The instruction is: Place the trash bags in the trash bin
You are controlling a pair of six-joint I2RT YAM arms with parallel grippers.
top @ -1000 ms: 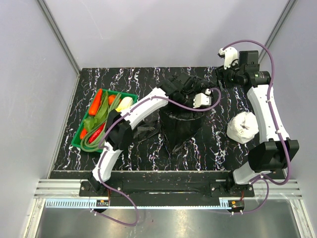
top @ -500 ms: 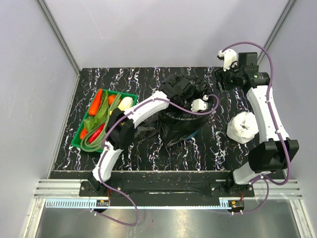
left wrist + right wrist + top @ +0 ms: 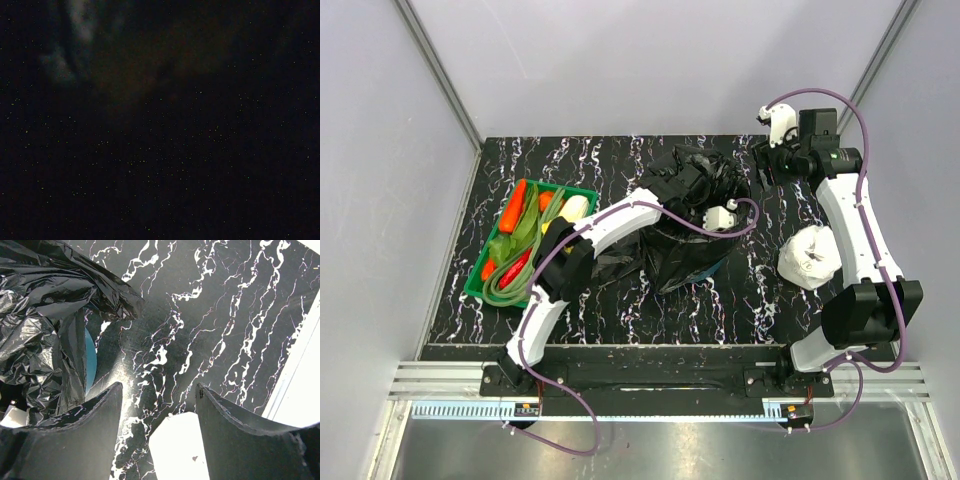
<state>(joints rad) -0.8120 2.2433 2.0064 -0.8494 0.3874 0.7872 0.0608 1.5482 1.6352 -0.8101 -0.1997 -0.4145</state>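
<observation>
Black bag (image 3: 692,215) hides most of the bin (image 3: 90,360); the left gripper (image 3: 695,190) is buried, grip untellable; the right gripper (image 3: 157,405), at two o'clock, gapes empty.

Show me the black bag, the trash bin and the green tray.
black bag (image 3: 685,255): top view, draped front side
trash bin (image 3: 91,360): right wrist view, teal wall strip
green tray (image 3: 582,189): top view, far rim
</observation>
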